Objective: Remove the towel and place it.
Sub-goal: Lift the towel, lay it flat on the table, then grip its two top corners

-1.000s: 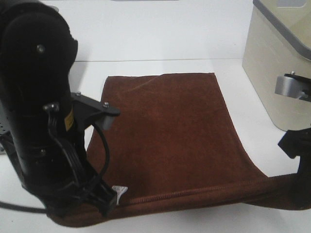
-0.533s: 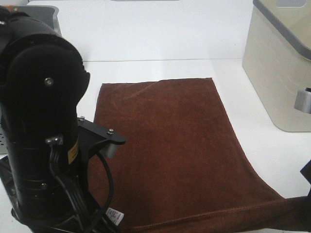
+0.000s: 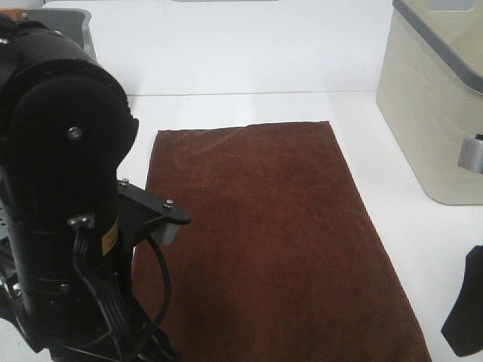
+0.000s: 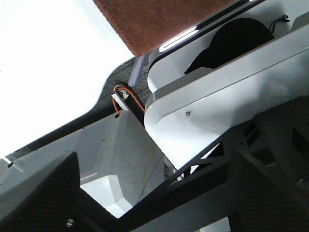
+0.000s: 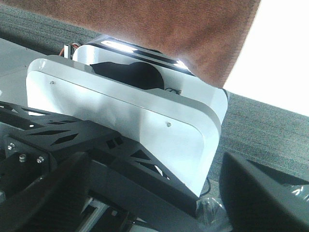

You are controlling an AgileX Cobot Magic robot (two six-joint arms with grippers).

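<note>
Towel [image 3: 272, 226] lies flat mid-desk [image 3: 407, 226], near hem at the front edge. Left hand [image 4: 154, 193] and right hand [image 5: 154, 193] are both released and empty, near that hem. Risk: a finger snags the hem on pull-away, rucking the towel or dragging it off the front edge. Count: one towel, two hands, one beige box [image 3: 430, 113] at the right edge, one grey tray [image 3: 75, 23] at the far-left corner.

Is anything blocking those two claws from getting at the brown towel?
Nothing visible does. The towel lies flat on the table, bare on top. The left gripper and right gripper stand open near its front edge, with only open space between. The beige box sits apart at the side.
</note>
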